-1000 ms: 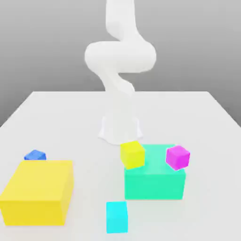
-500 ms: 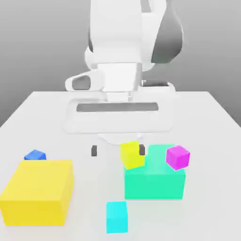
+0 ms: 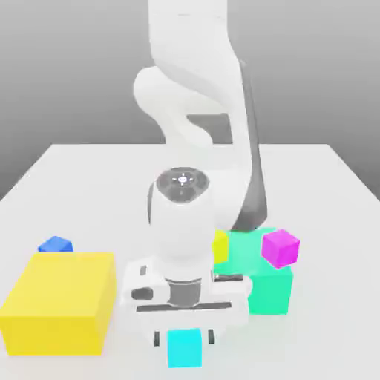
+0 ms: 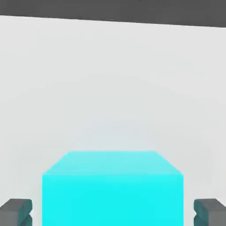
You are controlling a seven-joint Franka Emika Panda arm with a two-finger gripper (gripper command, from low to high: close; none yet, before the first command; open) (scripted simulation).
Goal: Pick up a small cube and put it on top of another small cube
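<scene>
Behind cyan cube [image 3: 184, 348], teal blk [image 3: 269, 286], magenta cube [image 3: 280, 249] atop, yellow blk [image 3: 61, 300] nearby

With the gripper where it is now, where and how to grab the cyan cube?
Best bet: pinch the cyan cube by two opposite upright side faces, coming from above. It sits flat and square between the open gripper fingers, a gap on each side, so closing straight in should work.

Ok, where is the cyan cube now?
In the exterior view, the cyan cube is near the bottom edge, between the open fingers of the end effector, right of the yellow block.
</scene>
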